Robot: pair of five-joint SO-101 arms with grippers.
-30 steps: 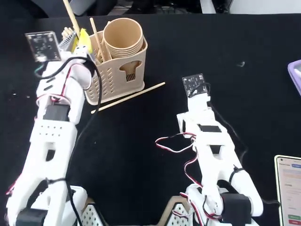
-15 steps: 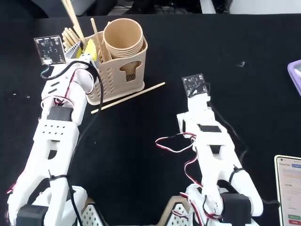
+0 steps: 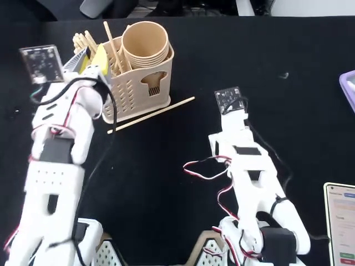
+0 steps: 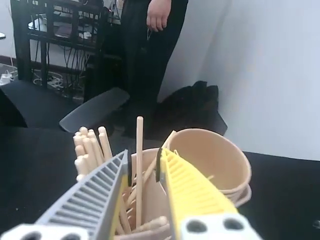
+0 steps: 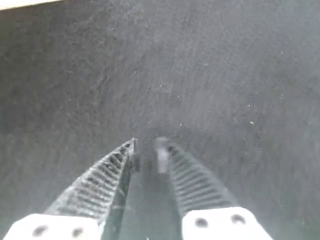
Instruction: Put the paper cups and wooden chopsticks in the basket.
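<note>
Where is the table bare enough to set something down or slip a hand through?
Widest free patch: table between the basket and the purple thing at the right edge. Another lies between left arm and right arm, bounded by the loose chopstick. Crowded around the basket, where the left claw hangs at its rim.

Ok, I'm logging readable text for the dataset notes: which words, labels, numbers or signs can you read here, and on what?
No text can be read.
Device screen at the table's near right edge: lines of print and coloured buttons, too small to read.
Wrist circuit boards: no legible marking.
Basket and paper cups: no print visible.
</note>
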